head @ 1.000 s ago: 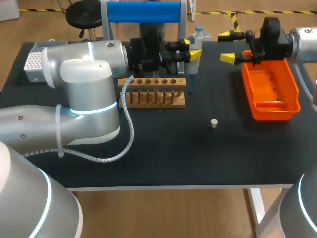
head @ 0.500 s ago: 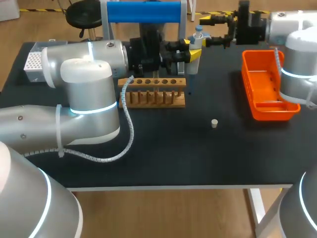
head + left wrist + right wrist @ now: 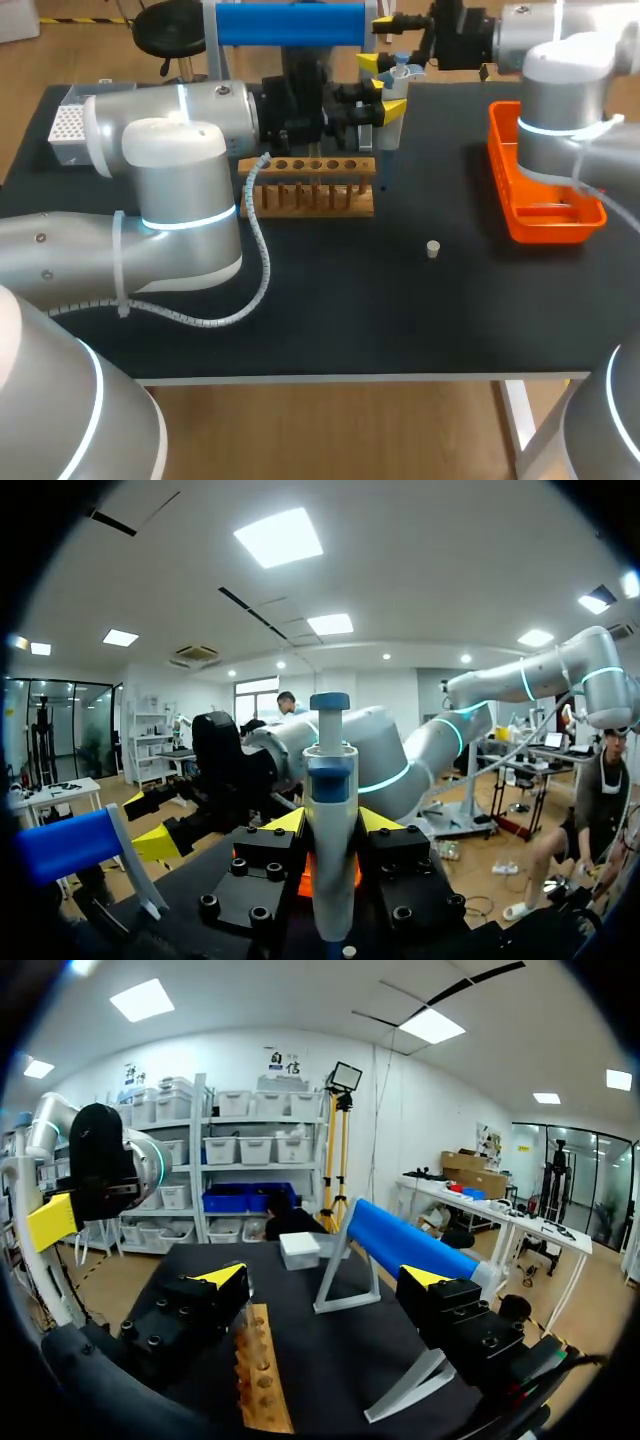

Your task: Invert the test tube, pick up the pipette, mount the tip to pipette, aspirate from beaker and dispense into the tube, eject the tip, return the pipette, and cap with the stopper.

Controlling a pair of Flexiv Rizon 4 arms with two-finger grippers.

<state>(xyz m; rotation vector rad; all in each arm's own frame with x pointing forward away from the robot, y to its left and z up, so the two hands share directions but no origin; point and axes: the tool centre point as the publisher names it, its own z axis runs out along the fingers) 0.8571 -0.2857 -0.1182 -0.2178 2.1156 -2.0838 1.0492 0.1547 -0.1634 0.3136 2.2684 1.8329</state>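
My left gripper [image 3: 384,100] reaches across the back of the table, above the right end of the wooden tube rack [image 3: 309,186]. It is shut on the white pipette [image 3: 399,68] with its blue top, held upright. In the left wrist view the pipette [image 3: 330,810] stands between the yellow fingertips [image 3: 286,821]. My right gripper [image 3: 384,42] hangs open at the table's back edge, just behind and beside the pipette's top, touching nothing. Its fingers [image 3: 222,1276] stand wide apart, with the rack [image 3: 258,1370] below. A small pale stopper [image 3: 433,249] lies on the mat. A clear test tube stands in the rack; no beaker shows.
An orange tray [image 3: 580,190] stands at the right side under my right arm. A blue roller on a white stand [image 3: 290,24] is at the back, also ahead of the right gripper [image 3: 410,1245]. A white tip box [image 3: 64,128] sits at the far left.
My right arm has swung left from above the orange tray to the back edge, near the pipette's top, its gripper still open. The left arm and the pipette have not moved.
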